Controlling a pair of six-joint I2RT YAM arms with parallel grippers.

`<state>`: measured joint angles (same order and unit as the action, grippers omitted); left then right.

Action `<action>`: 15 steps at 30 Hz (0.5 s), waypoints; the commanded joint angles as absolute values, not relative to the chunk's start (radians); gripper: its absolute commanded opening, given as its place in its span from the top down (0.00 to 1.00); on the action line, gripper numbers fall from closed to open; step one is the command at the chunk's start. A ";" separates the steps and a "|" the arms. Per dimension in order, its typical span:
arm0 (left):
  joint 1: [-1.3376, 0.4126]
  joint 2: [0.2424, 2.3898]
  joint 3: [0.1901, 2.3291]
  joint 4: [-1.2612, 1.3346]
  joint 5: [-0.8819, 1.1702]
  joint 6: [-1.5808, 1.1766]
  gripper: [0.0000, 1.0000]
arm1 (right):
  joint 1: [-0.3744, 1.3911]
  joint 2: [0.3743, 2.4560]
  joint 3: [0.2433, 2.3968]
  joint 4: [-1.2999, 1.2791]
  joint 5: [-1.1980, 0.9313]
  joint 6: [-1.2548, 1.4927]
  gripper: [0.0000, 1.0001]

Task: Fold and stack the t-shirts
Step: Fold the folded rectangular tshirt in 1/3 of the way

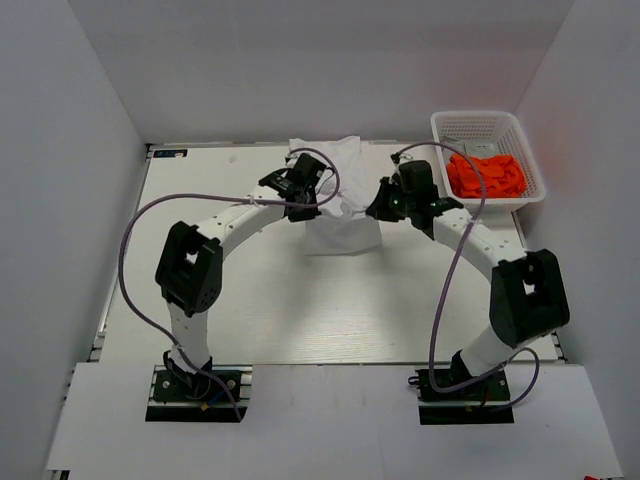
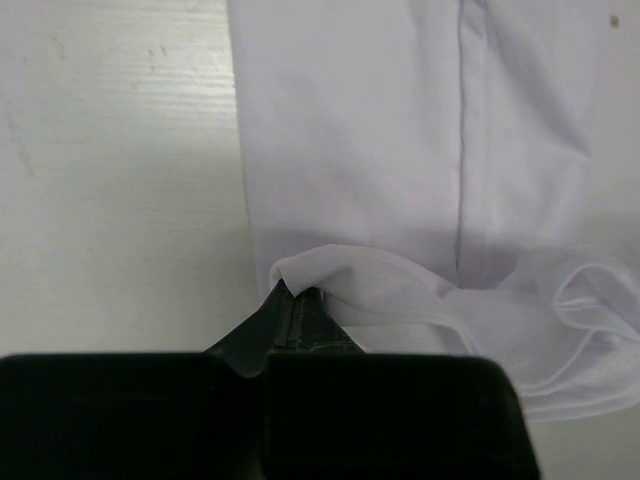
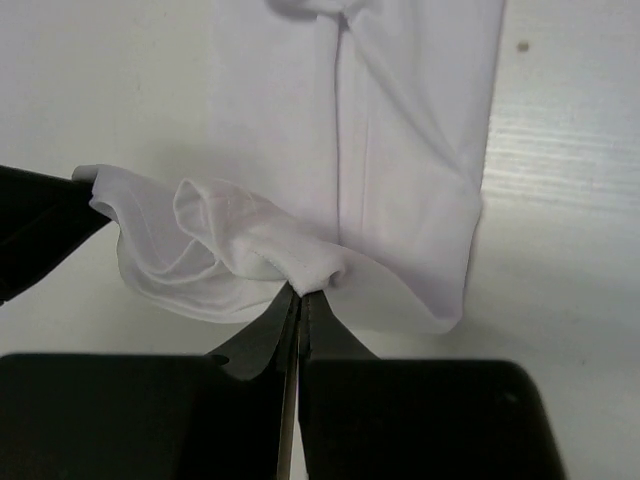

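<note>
Far on the bench (image 1: 260,320) one white shirt (image 1: 345,238) lies between left claw (image 2: 297,300) and right claw (image 3: 300,296), both pinching its edge; one orange shirt (image 1: 487,174) sits in the far-right basket (image 1: 480,124).

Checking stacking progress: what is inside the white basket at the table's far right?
Bunched bright orange cloth lies in the basket, toward its near side. Anything beneath the cloth is covered. The white t-shirt is outside, on the table.
</note>
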<state>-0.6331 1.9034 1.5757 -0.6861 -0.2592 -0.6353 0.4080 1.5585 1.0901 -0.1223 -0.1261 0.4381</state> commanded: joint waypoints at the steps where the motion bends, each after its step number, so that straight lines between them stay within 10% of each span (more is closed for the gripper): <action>1: -0.606 1.928 1.673 -0.697 -0.290 -0.604 1.00 | 0.388 1.626 1.193 -0.078 -0.106 0.394 1.00; 15: -0.505 2.108 1.862 -0.600 -0.204 -0.517 1.00 | 0.318 1.991 1.577 -0.149 -0.259 0.354 1.00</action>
<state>-0.5243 2.0998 1.8347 -0.6334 -0.2424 -0.5411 0.3321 1.9488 1.4979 -0.1303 -0.1932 0.3763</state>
